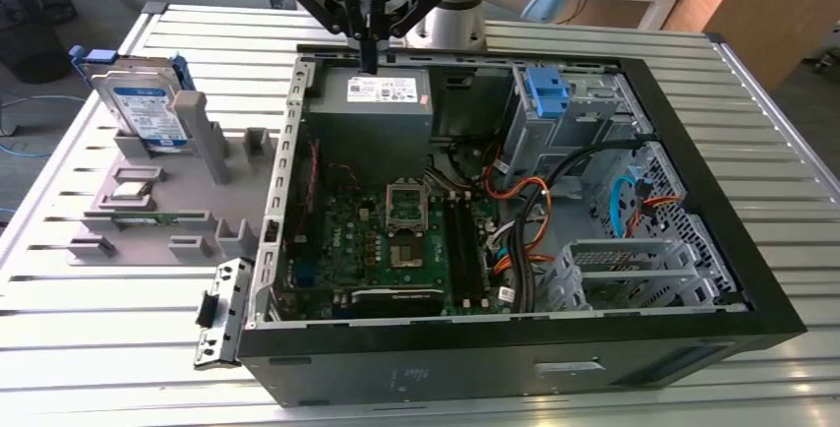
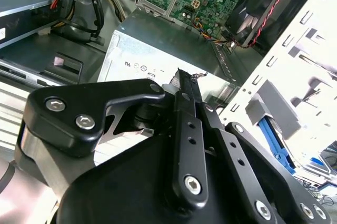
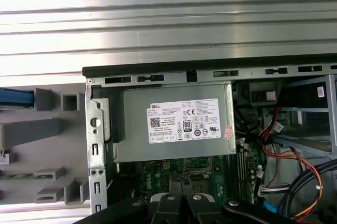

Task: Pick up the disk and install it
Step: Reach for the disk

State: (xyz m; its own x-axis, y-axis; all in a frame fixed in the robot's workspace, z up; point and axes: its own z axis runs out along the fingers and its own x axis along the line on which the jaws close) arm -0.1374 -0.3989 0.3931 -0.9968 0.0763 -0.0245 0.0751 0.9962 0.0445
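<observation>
The disk (image 1: 142, 102) is seen standing upright in a grey fixture (image 1: 157, 220) on the slatted metal desk (image 1: 79, 319), at the exterior view's left, well apart from the end effector (image 1: 372, 55). The end effector, its fingers pressed together with nothing held between them, is positioned over the grey power supply (image 1: 372, 102) at the far side of the open computer case (image 1: 525, 348). The power supply's white sticker (image 3: 184, 121) is shown in the first wrist view.

Slatted metal table (image 1: 118, 348), wooden furniture (image 1: 768, 14)
</observation>
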